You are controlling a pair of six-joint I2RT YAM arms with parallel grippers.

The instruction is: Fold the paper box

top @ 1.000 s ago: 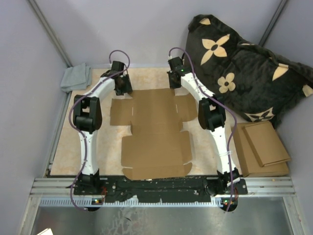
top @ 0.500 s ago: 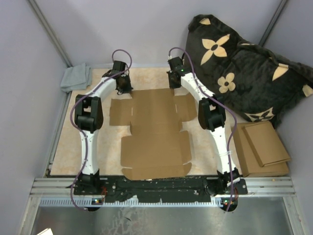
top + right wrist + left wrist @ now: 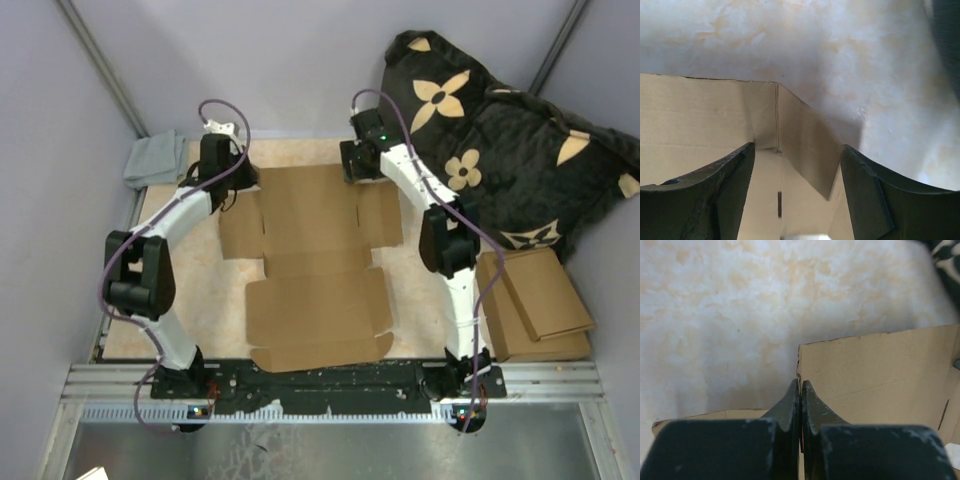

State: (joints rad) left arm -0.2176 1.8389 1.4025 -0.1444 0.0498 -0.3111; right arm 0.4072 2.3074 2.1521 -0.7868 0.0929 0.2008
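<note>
The paper box (image 3: pixel 315 265) is a flat brown die-cut sheet lying on the table between my arms. My left gripper (image 3: pixel 240 185) is at the left end of its far panel. In the left wrist view its fingers (image 3: pixel 800 383) are pressed together on the panel's thin left edge (image 3: pixel 875 375). My right gripper (image 3: pixel 358 172) is at the far right corner. In the right wrist view it (image 3: pixel 797 147) stands open, its fingers on either side of a side flap (image 3: pixel 807 145) that is bent up from the far panel (image 3: pixel 700 115).
A grey cloth (image 3: pixel 155 158) lies at the far left corner. A black flowered pillow (image 3: pixel 500 130) fills the far right. A pile of brown cardboard pieces (image 3: pixel 535 305) sits to the right of the right arm. A metal rail (image 3: pixel 330 385) runs along the near edge.
My left gripper has shut and its arm has swung outward to the left. My right gripper has opened. The box's far edge has shifted farther from me.
</note>
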